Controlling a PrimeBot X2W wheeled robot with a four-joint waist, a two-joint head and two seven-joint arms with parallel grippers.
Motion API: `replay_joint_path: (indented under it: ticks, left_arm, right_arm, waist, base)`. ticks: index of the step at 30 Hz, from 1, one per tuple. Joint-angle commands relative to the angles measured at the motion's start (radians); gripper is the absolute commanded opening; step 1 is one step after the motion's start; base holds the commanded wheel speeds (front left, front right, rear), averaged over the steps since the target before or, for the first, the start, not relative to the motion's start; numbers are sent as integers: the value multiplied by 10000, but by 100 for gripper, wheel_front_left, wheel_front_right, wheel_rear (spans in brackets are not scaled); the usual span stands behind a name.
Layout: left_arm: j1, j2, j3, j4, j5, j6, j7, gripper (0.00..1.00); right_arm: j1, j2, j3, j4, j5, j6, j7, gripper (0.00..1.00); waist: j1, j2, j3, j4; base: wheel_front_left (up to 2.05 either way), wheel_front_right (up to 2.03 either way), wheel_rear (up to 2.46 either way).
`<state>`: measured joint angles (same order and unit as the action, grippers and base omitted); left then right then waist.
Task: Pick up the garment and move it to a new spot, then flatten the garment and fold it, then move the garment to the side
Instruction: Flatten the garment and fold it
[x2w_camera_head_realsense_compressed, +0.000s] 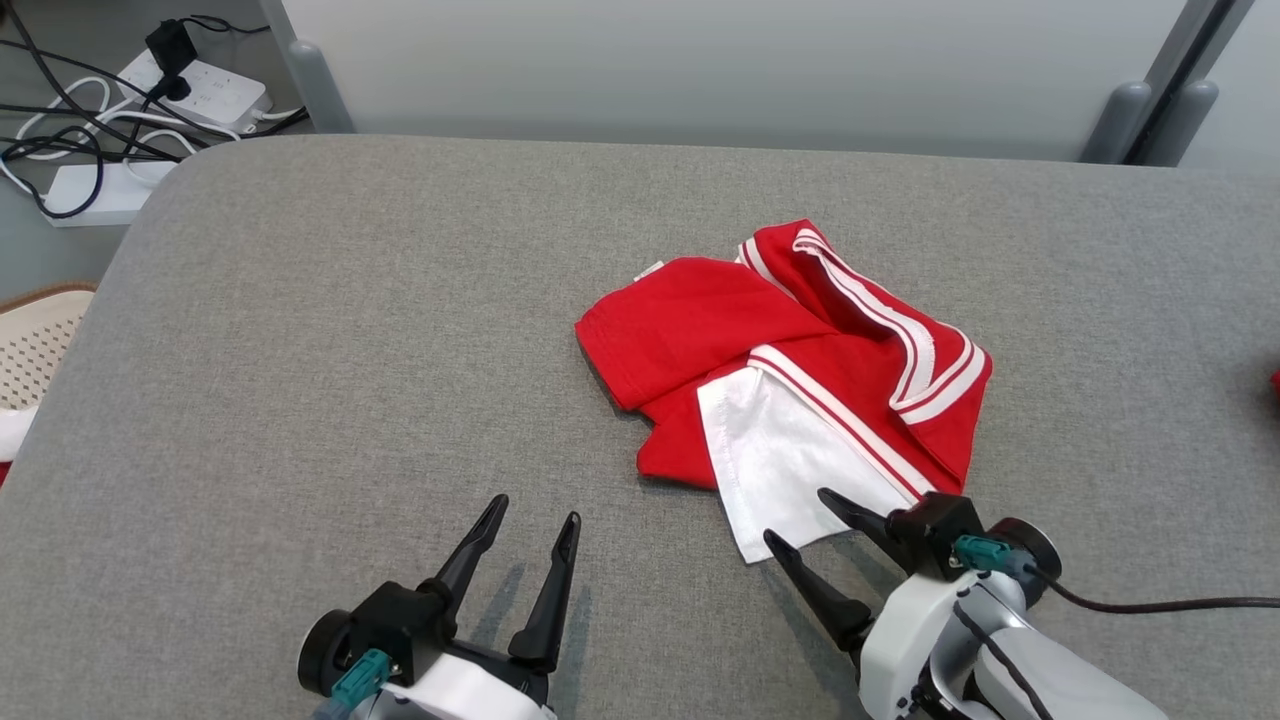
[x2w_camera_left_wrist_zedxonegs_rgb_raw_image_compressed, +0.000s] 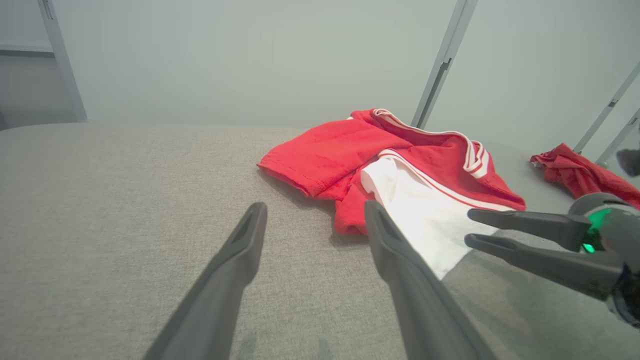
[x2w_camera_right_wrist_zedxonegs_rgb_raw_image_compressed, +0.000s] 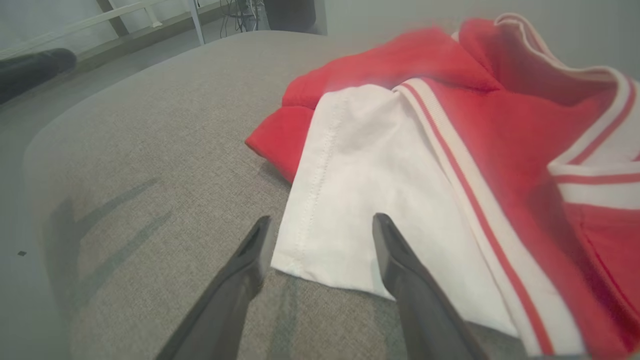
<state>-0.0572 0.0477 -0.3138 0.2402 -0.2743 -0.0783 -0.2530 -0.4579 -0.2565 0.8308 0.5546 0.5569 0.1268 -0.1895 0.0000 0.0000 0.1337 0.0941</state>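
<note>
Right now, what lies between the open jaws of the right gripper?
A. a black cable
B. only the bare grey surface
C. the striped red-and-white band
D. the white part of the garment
D: in the right wrist view, the corner of the white part of the garment lies between the open jaws of the right gripper. The striped band lies farther away from them.

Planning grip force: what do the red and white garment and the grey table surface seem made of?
Red and white garment: soft matte knit, likely cotton jersey; it crumples, with stitched hems and striped trim. Grey table surface: apparently woven fabric covering, matte; fine heathered weave shows.
</note>
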Motion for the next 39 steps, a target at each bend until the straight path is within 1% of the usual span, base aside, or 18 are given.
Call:
replay_joint_path:
  ticks: [1, 5, 8, 13, 21, 24, 25, 26, 28, 30, 33, 37, 39]
  left_arm:
    - [-373, 26, 266, -182, -61, -64, -88, 100]
    - [-369, 26, 230, -195, -105, -61, -88, 100]
    - [-419, 26, 157, -212, -174, -42, -88, 100]
    - [-487, 26, 67, -263, -312, 27, -88, 100]
    - [-487, 26, 84, -314, -410, 100, -88, 100]
    - [-522, 26, 87, -324, -436, 117, -88, 100]
    - [-539, 26, 94, -336, -439, 126, -88, 100]
    - [-556, 26, 102, -354, -437, 132, -88, 100]
    - [-590, 26, 115, -402, -422, 137, -88, 100]
    - [-634, 26, 134, -452, -409, 131, -88, 100]
    - [-680, 26, 161, -529, -371, 108, -88, 100]
    - [-729, 26, 165, -557, -308, 50, -88, 100]
    - [-767, 26, 142, -535, -269, 12, -88, 100]
  right_arm:
    - [-34, -261, 379, -378, 80, 39, 99, 100]
    - [-223, -501, 1186, -420, -13, 39, 387, 100]
    - [-492, -574, 1557, -242, -202, 39, 486, 100]
    - [-824, -584, 1803, 306, -492, 39, 552, 100]
    - [-1071, -550, 2262, 745, -733, 39, 806, 100]
    - [-1170, -576, 2247, 1038, -863, 39, 967, 99]
    - [-1211, -569, 2192, 1162, -934, 39, 1021, 84]
    - [-1252, -558, 2137, 1297, -1022, 39, 1108, 55]
    - [-1313, -527, 2025, 1543, -1160, 39, 1304, 0]
    - [-1354, -489, 1869, 1637, -1216, 39, 1366, 0]
    - [-1504, -533, 1257, 1482, -1116, 39, 915, 0]
    - [-1766, -774, -225, 1041, -937, 39, -89, 0]
    - [-1832, -930, -1019, 724, -929, 39, -375, 0]
  waist:
    - [0, 0, -7, 21]
    - [0, 0, 30, 100]
    - [0, 0, 132, 242]
    - [0, 0, 296, 542]
    - [0, 0, 419, 781]
    - [0, 0, 445, 817]
    - [0, 0, 450, 817]
    - [0, 0, 459, 813]
    - [0, 0, 477, 789]
    - [0, 0, 497, 741]
    - [0, 0, 501, 589]
    - [0, 0, 445, 253]
    - [0, 0, 408, 56]
  base:
    - [0, 0, 0]
    - [0, 0, 0]
    - [0, 0, 0]
    - [0, 0, 0]
    - [0, 0, 0]
    - [0, 0, 0]
    - [0, 0, 0]
    - [0, 0, 0]
    - [0, 0, 0]
    - [0, 0, 0]
    - [0, 0, 0]
    - [0, 0, 0]
    - [0, 0, 0]
